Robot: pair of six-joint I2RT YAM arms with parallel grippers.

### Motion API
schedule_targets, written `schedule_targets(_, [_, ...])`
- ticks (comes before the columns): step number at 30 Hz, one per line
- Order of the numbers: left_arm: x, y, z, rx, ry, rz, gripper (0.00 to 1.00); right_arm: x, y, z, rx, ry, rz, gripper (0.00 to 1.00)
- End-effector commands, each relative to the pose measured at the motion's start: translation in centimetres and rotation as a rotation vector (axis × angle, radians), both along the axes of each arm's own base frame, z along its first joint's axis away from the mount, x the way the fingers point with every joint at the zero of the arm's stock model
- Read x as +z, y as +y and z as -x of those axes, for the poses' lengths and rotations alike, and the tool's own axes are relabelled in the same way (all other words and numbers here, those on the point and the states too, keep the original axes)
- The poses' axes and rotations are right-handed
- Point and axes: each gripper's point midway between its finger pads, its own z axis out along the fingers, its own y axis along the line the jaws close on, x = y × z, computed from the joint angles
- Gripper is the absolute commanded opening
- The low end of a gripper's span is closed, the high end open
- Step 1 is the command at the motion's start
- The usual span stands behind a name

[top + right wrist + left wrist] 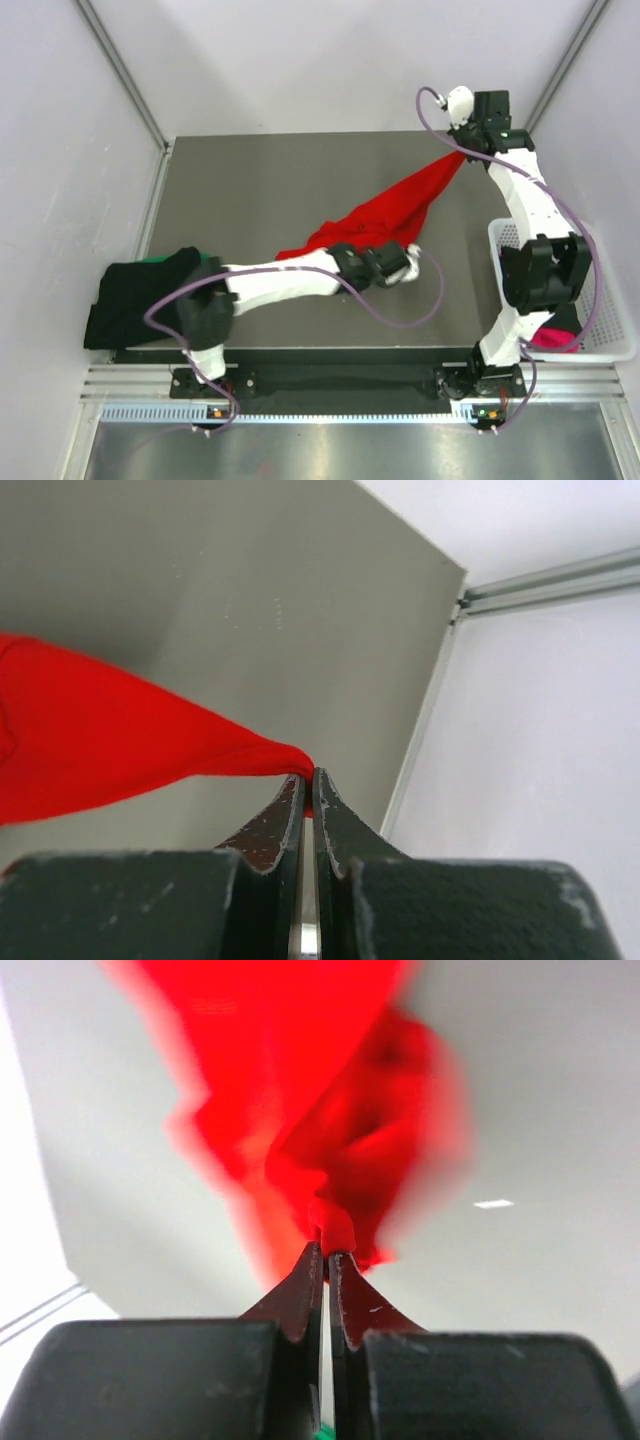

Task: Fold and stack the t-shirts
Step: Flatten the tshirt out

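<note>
The right gripper [312,780] has its two dark fingers pressed together, with a corner of the red t-shirt [110,745] pinched between the tips. From that corner the cloth runs taut to the left, widening toward the left edge of the view. Behind it lies the grey table [250,590]. A metal rail [424,730] borders the table on the right, with a white wall [540,730] beyond.

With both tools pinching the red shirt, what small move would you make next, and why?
Probably draw the left tool leftward, away from the right tool: both are shut on the red t-shirt, which runs bunched and narrow between them, not spread flat.
</note>
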Motion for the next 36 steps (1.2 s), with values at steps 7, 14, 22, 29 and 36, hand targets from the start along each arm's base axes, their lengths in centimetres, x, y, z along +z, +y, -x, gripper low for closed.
schedule_targets(7, [21.6, 13.8, -9.0, 0.150, -0.498, 0.289, 0.00, 14.9, -1.8, 6.5, -0.040, -0.332, -0.241, 0.00])
schedule_targets(14, [30.6, 21.3, -7.2, 0.291, -0.737, 0.369, 0.00, 26.1, -0.4, 15.0, 0.063, -0.611, -0.301, 0.00])
schedule_targets(22, [39.9, 26.7, -3.2, 0.337, -0.930, 0.531, 0.00, 33.5, -0.5, 23.0, 0.069, -0.823, -0.282, 0.00])
schedule_targets(29, [43.6, 28.9, -0.5, 0.345, -0.981, 0.650, 0.00, 29.4, -0.4, 24.2, 0.058, -0.730, -0.273, 0.00])
schedule_targets(36, [43.6, 29.7, 2.9, 0.297, -0.900, 0.769, 0.00, 27.2, 0.7, 29.6, 0.129, -0.725, -0.246, 0.00])
